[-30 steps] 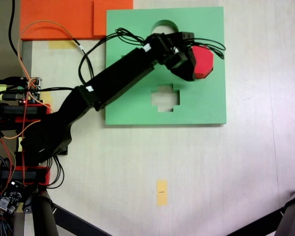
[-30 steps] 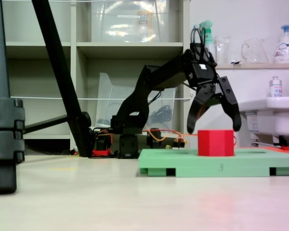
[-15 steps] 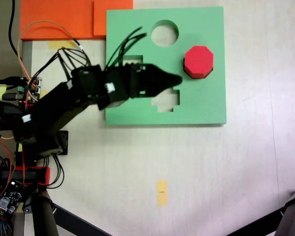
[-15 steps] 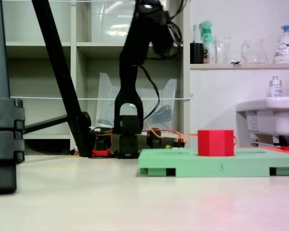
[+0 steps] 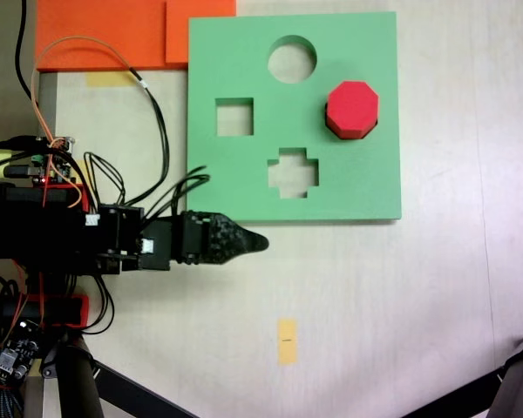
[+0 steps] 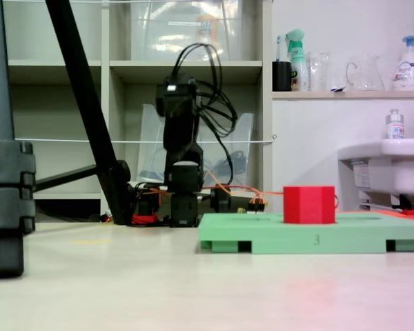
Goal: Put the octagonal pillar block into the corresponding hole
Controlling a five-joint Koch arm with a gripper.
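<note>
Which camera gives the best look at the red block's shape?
The fixed view from above: the red block shows its eight-sided top there, sitting in the green board. The low side view shows the block as a plain red box sticking up from the board.

Red octagonal block (image 6: 308,204) upright on green foam board (image 6: 262,238), toward its right end. Board flat on pale surface (image 6: 159,289). Black arm (image 6: 181,152) folded upright behind board's left end.

The arm (image 5: 78,235) is folded back over its base, gripper (image 5: 260,243) pointing right in the top-down view, jaws partly open, empty.
</note>
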